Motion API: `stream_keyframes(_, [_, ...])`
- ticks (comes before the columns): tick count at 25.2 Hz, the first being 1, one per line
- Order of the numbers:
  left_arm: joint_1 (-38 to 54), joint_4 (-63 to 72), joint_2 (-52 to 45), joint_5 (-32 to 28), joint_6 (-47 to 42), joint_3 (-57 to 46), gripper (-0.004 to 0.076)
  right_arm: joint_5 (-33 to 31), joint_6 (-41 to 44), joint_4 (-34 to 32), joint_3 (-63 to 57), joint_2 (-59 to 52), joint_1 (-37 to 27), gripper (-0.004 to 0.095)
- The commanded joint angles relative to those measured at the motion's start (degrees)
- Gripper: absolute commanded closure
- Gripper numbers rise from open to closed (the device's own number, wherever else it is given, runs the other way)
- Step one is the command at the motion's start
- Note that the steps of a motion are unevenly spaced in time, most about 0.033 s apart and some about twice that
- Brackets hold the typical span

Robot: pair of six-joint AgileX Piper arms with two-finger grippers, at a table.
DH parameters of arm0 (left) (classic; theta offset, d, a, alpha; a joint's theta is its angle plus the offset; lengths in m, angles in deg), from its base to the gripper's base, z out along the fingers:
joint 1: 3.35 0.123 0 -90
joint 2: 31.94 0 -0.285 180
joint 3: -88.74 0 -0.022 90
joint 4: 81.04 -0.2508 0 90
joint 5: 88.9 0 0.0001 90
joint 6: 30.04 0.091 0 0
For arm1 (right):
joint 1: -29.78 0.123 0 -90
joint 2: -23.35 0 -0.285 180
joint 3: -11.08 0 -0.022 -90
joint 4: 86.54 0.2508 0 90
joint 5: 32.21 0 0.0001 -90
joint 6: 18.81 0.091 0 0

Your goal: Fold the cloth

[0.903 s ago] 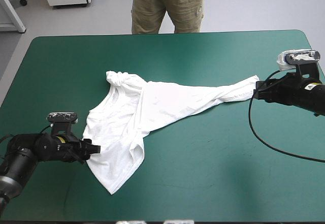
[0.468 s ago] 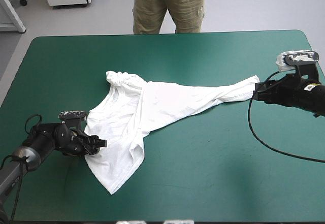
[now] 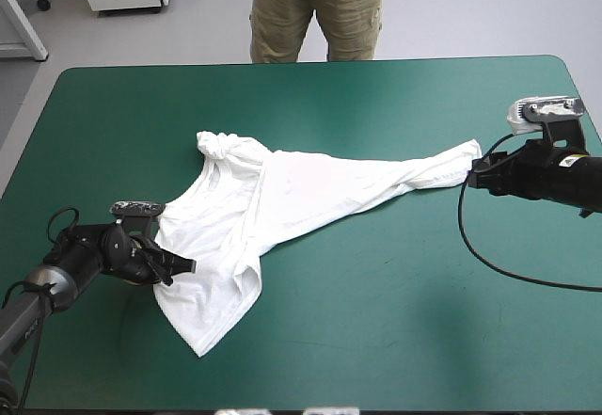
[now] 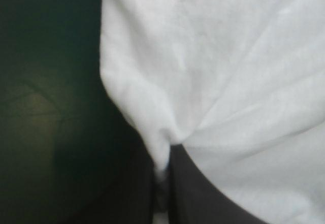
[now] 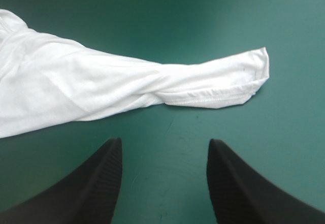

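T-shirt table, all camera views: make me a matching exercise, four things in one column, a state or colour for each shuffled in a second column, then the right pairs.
Column one
1. left hand
2. right hand
3. T-shirt
4. table cover

Column two
A. teal-green
B. open, one end of the T-shirt ahead of it
C. white, lying rumpled and stretched across the table
D. shut on the T-shirt's edge

Pairs: 1-D, 2-B, 3-C, 4-A
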Motion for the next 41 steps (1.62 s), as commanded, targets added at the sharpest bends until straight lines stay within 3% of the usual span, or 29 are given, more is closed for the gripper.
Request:
stream_keyframes(1, [-0.32, 2.18, 0.46, -1.51, 0.05, 0.30, 0.0733, 1.60, 1.42, -0.75, 1.83, 2.48, -0.27, 0.0421])
stream_keyframes(12, [-0.32, 2.83, 0.46, 0.08, 0.15, 5.20, 0.0733, 10.76, 3.94, -4.38, 2.02, 19.59, -0.27, 0.0421])
stream_keyframes(17, [-0.32, 2.83, 0.46, 0.97, 0.37, 5.40, 0.0733, 19.95, 4.46, -4.51, 2.29, 28.39, -0.27, 0.0422])
stream_keyframes(24, [-0.32, 2.83, 0.46, 1.42, 0.37, 5.40, 0.0733, 19.44, 4.71, -4.29, 11.52, 37.39, -0.27, 0.0422])
stream_keyframes(29, [-0.32, 2.83, 0.46, 2.32, 0.37, 5.40, 0.0733, 11.09, 5.16, -2.89, 15.23, 42.09, -0.27, 0.0432])
stream_keyframes(33, [-0.32, 2.83, 0.46, 2.70, 0.37, 5.40, 0.0733, 8.65, 4.12, -1.09, 15.12, 42.67, -0.17, 0.0651])
stream_keyframes(36, [-0.32, 2.83, 0.46, 4.67, 1.87, 5.66, 0.0733, 7.05, 2.59, -0.60, 15.12, 42.67, -0.06, 0.0930])
stream_keyframes(41, [-0.32, 4.70, 0.46, 15.44, 4.94, 13.45, 0.0733, 4.99, 2.82, -2.45, 15.12, 40.05, -0.06, 0.0917])
